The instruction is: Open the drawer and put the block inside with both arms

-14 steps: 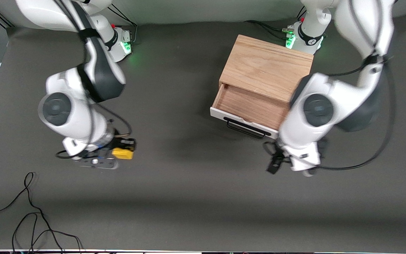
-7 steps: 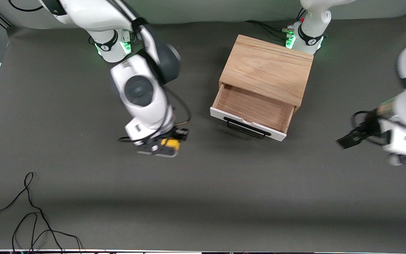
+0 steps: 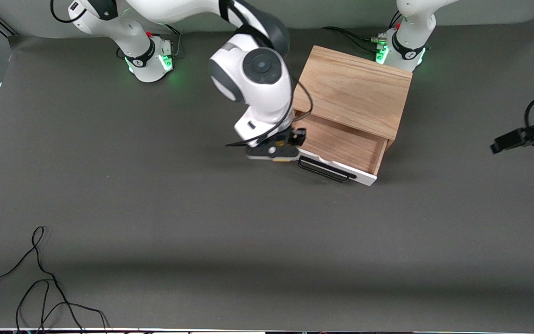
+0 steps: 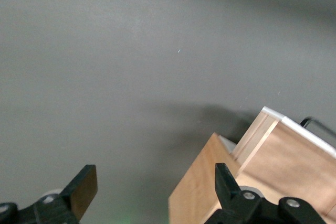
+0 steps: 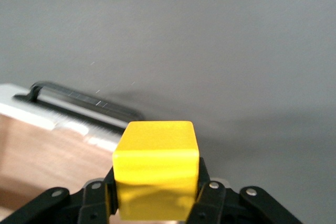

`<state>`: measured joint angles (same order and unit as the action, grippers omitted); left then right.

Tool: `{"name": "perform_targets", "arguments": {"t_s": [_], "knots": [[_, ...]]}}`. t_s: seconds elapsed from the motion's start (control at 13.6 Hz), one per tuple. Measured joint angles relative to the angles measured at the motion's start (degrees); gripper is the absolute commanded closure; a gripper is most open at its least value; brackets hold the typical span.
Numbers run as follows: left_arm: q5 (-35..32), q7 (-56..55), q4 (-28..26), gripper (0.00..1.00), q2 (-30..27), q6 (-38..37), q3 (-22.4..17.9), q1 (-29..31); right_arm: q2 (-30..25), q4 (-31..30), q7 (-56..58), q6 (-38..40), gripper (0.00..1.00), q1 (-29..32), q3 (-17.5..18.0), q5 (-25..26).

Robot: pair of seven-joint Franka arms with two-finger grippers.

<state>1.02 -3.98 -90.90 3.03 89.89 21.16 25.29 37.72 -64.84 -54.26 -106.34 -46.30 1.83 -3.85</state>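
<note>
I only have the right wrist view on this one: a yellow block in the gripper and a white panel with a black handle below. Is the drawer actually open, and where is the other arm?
Observer: Yes. In the front view the drawer stands pulled out of the oak cabinet, its wooden interior bare.
Operator: And where is the block relative to it?
Observer: The right gripper holds the block over the drawer's front corner toward the right arm's end of the table, not yet over the interior.
Operator: The left arm?
Observer: The left gripper is still moving toward the table's edge at the left arm's end, away from the cabinet; the left wrist view shows its fingers spread apart with nothing between them.
</note>
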Motion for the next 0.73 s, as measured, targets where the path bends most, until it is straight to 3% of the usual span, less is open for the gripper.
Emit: {"name": "perform_targets", "arguments": {"t_s": [0.22, 0.51, 0.73], "knots": [[0.37, 7.35, -2.7, 0.0, -3.68, 0.0, -0.84, 1.63, 2.45, 0.41, -7.46, -3.24, 1.0, -0.14, 4.23, -0.04], [0.48, 10.19, -2.59, 0.0, -5.4, 0.0, -1.09, 0.9, 5.86, 0.42, -13.66, -3.74, 1.0, -1.33, 5.43, -0.07], [0.49, 10.41, -1.98, 0.0, -5.4, 0.16, -8.99, -9.25, 7.23, 0.43, -16.99, -3.78, 1.0, -1.56, 6.4, -0.09]]}}
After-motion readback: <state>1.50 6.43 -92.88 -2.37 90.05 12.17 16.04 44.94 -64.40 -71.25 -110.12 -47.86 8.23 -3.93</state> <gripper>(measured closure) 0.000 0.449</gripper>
